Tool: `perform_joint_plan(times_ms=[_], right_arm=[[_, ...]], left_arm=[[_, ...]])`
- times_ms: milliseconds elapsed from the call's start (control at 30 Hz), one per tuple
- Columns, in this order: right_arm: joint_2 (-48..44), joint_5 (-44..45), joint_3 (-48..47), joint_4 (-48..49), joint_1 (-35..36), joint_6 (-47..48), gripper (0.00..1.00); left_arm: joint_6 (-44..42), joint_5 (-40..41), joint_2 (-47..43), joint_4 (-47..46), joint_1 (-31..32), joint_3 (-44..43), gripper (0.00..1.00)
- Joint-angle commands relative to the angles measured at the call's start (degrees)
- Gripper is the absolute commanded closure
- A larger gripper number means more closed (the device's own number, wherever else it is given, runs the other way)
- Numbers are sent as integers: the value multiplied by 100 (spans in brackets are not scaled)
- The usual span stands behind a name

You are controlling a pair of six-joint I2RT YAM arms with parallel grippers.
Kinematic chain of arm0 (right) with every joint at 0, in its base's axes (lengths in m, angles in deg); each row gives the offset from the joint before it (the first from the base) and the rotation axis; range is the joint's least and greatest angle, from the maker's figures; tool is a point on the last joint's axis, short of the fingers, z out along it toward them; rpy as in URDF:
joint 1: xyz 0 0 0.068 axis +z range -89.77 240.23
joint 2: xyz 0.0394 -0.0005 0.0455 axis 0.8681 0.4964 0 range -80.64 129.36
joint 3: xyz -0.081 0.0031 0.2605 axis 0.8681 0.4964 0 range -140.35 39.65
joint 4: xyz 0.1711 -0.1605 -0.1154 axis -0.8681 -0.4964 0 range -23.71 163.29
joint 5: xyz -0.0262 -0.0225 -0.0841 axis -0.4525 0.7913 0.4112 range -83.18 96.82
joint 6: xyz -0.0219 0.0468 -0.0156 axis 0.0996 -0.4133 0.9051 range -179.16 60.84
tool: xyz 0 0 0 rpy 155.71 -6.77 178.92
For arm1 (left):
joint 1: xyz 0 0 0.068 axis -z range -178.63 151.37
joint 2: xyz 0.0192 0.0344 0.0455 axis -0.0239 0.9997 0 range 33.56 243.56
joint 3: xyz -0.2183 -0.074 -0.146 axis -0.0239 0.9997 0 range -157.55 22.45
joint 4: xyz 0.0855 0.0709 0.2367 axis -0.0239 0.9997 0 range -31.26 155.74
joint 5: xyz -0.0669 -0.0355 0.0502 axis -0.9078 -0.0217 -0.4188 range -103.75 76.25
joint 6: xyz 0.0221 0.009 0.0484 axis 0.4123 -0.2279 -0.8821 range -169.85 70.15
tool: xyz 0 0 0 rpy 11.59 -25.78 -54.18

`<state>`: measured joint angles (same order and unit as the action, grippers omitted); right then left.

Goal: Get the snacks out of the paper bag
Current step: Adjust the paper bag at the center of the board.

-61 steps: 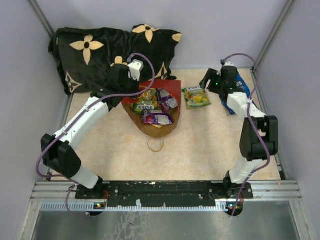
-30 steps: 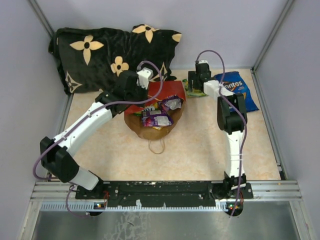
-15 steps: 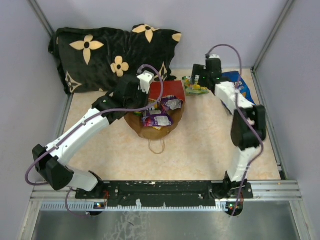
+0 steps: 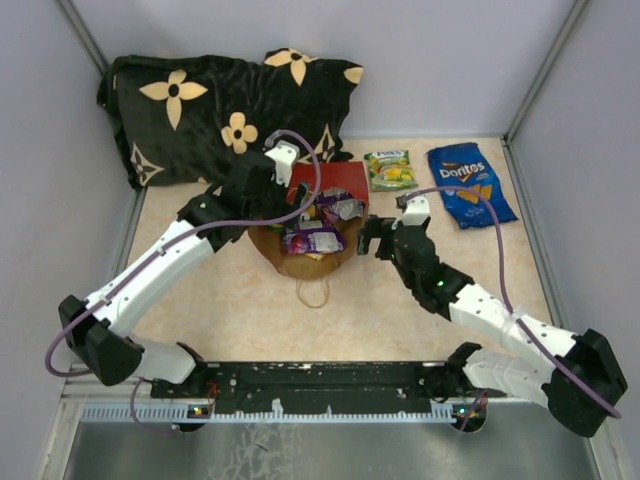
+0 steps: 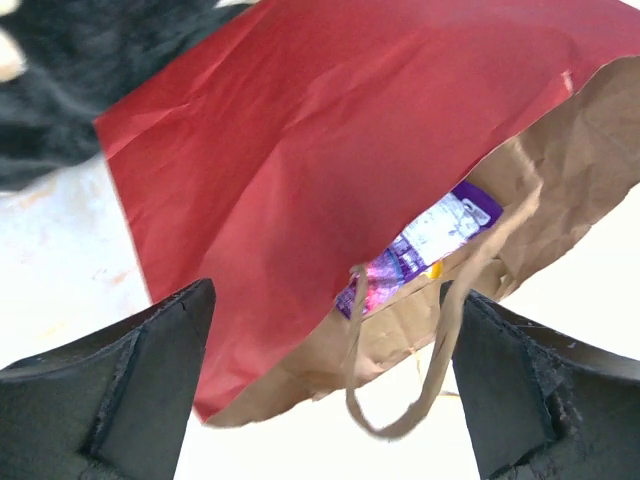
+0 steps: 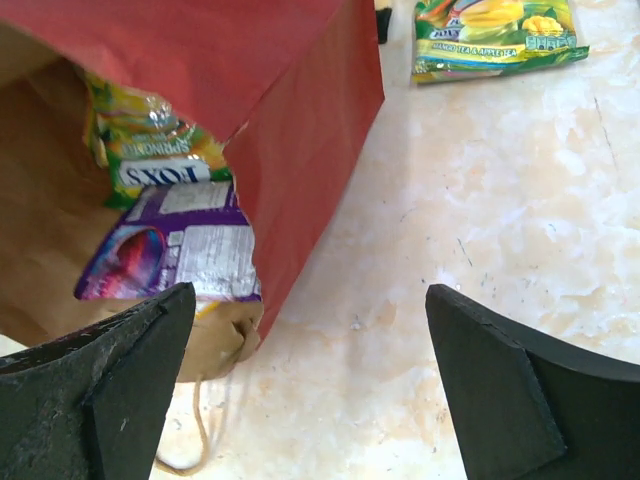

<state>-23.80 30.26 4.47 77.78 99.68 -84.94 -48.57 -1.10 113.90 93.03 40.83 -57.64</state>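
The paper bag (image 4: 335, 180) lies on its side, red outside, brown inside, its mouth toward the arms. A purple pouch (image 4: 313, 238) and other snacks lie in the mouth. My left gripper (image 4: 300, 198) hovers open over the bag's left side; in the left wrist view the red bag (image 5: 300, 150), the purple pouch (image 5: 420, 245) and a cord handle (image 5: 400, 410) sit between its fingers (image 5: 130, 400), untouched. My right gripper (image 4: 368, 238) is open beside the bag's right wall (image 6: 310, 130), above bare table. A Fox's packet (image 6: 150, 150) and the purple pouch (image 6: 170, 250) show inside.
A green packet (image 4: 390, 170) and a blue Doritos bag (image 4: 470, 185) lie on the table behind the right gripper. A black flower-patterned pillow (image 4: 210, 110) fills the back left, touching the bag. Grey walls close in both sides.
The left gripper has opened and let go of the bag's red upper side. The right arm has swung from the green packet at the back down to the bag's right side.
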Motion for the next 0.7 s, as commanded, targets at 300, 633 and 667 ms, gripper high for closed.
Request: perform_joint_plan(times_ms=[300, 633, 667], right_arm=[[499, 706, -1370, -859, 556, 638, 1], [1668, 668, -2090, -1003, 547, 775, 2], [1722, 647, -2102, -1000, 547, 764, 2]], left_arm=[[887, 2068, -3321, -1080, -44, 1850, 0], [2045, 820, -2713, -1744, -1131, 2885, 0], [1976, 632, -2881, -2009, -1132, 3124, 0]])
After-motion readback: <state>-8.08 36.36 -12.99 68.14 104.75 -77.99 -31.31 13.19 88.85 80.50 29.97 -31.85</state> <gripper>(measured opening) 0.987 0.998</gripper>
